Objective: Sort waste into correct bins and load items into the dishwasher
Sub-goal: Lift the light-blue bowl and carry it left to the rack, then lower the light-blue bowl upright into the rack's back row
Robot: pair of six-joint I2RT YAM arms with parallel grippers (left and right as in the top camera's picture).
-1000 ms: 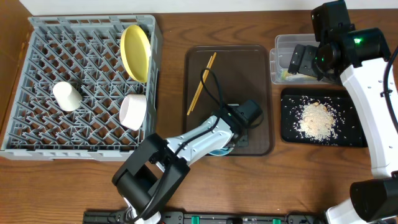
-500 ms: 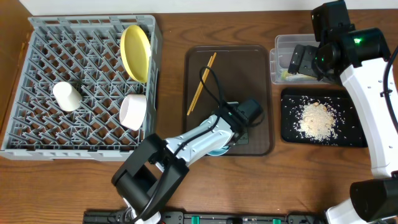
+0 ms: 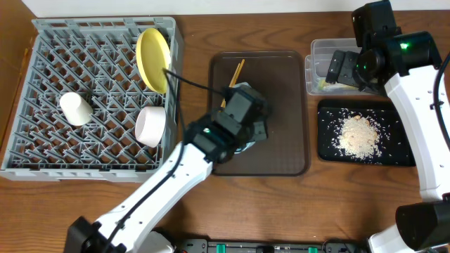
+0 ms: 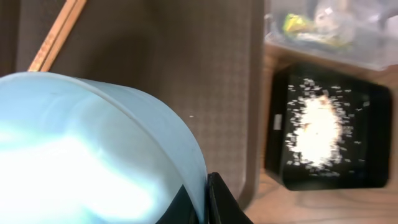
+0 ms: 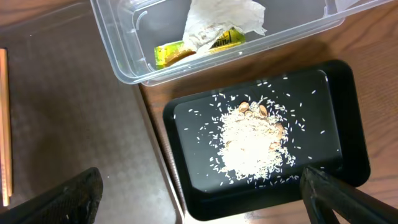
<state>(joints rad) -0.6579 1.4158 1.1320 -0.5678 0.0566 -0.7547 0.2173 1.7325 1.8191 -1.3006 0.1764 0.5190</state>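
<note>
While the left hand [image 3: 246, 121] is clenched on the rim of the light blue bowl [image 4: 93, 155], one finger inside the wall and one outside, the bowl sits over the dark brown serving tray [image 3: 285, 144] at mid-worktop. Its base is lifted clear of the tray surface.

Waste looks sorted. The yellow snack wrapper [image 5: 171, 53] and white paper piece [image 5: 224, 18] lie in the clear tub [image 5: 124, 59]. The rice scraps [image 5: 252, 140] are heaped in the black tray [image 5: 348, 93] just beside it.

Dish rack [image 3: 42, 151] at far left holds the yellow plate [image 3: 153, 60] on edge near its right wall. It also holds the white bowl [image 3: 150, 125] and the cream cup [image 3: 76, 108], both on their sides among the pegs.

The chopsticks [image 3: 237, 74] lie on the serving tray, just beside the bowl and partly under the left arm.

The right hand [image 3: 337, 70] hangs over the clear tub with jaws released and nothing in them.

Step in hand, by judgement: loading the blue bowl, with the chopsticks to follow. The next move calls for carrying the bowl leftward and clearing the tray lip and the rack's near wall. It then needs tipping on edge into a free row of pegs, away from the plate and white bowl. A rim pinch on a smooth bowl may swing or slip, so a slow, level carry seems wise.
</note>
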